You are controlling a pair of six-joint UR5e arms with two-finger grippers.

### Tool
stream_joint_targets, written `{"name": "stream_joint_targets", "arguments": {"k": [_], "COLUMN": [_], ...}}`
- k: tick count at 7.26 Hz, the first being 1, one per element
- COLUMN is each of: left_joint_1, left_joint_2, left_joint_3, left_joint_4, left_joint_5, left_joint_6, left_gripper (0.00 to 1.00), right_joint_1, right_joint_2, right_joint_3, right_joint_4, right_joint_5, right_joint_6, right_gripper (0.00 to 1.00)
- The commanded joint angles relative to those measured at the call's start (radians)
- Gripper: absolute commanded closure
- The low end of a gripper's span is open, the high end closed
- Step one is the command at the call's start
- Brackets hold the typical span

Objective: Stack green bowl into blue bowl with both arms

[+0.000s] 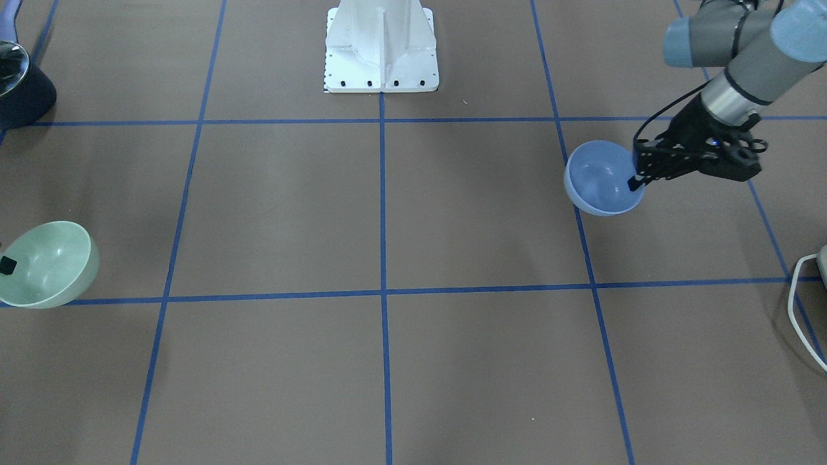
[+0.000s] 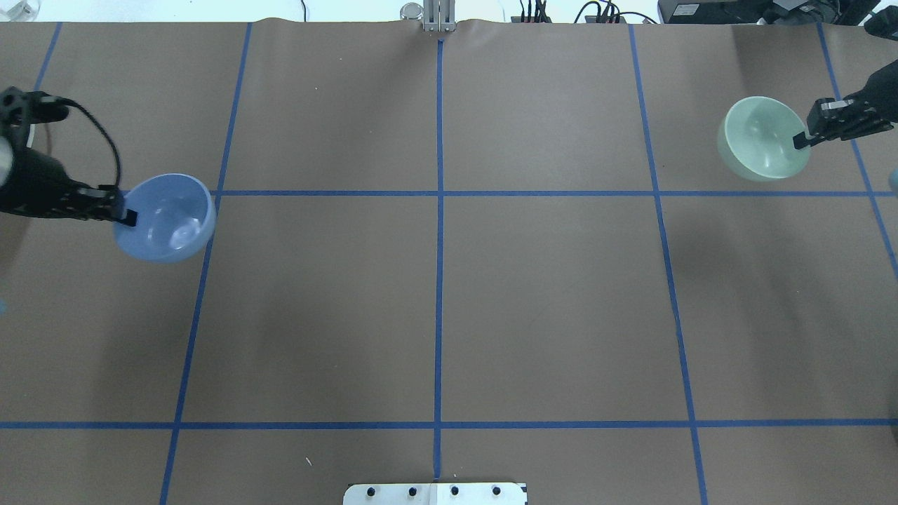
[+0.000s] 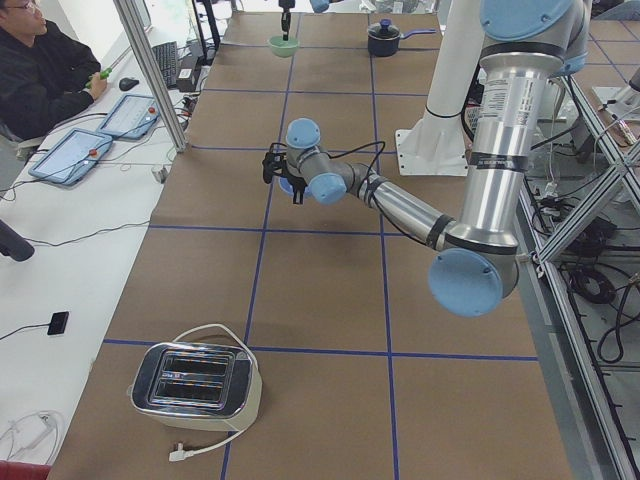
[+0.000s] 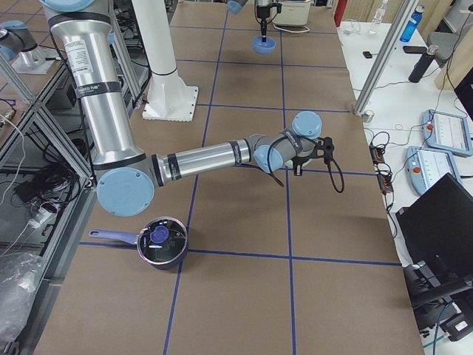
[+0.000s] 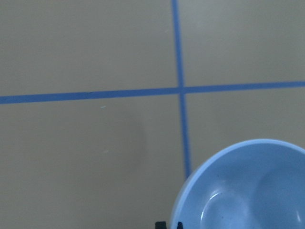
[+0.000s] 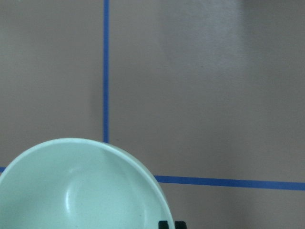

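My left gripper [image 2: 126, 216] pinches the outer rim of the blue bowl [image 2: 168, 219], far out on my left. My right gripper [image 2: 800, 140] pinches the outer rim of the green bowl [image 2: 761, 138], far out on my right and a little farther forward (away from my base [image 1: 381, 48], at the table's [image 2: 449, 308] near middle). A toaster [image 3: 195, 380] sits past the blue bowl at the left end. A pot [image 4: 161, 242] sits past the green bowl, nearer my side.

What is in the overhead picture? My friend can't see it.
The robot's left hand grips a glossy round light-blue bowl by its rim at the left; its right hand grips a glossy round mint-green bowl at the right. The brown table has blue tape lines.
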Motion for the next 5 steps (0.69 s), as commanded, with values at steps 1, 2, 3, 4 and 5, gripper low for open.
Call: {"name": "stream_joint_targets", "arguments": {"k": [1, 2, 3, 4, 5], "left_joint_1": [0.187, 0.229, 0.242, 0.243, 0.246], "left_joint_2": [-0.298, -0.368, -0.412, -0.458, -0.5], "left_joint_3": [0.005, 0.032, 0.074, 0.13, 0.192], "left_joint_4": [0.308, 0.354, 0.354, 0.35, 0.342], "left_joint_5": [0.175, 0.203, 0.205, 0.204, 0.202], "left_joint_6": [-0.127, -0.194, -0.211, -0.23, -0.234], "left_gripper": [1.0, 1.0, 1.0, 1.0, 1.0], "right_joint_1": [-0.052, -0.093, -0.144, -0.199, -0.222], "right_joint_2": [0.03, 0.037, 0.059, 0.089, 0.106], "right_joint_3": [0.058, 0.087, 0.119, 0.118, 0.12], "right_joint_4": [0.005, 0.005, 0.001, -0.005, -0.013], "right_joint_5": [-0.045, -0.074, -0.129, -0.167, -0.186], "right_joint_6": [0.118, 0.203, 0.256, 0.269, 0.284], "right_gripper": [1.0, 1.0, 1.0, 1.0, 1.0]}}
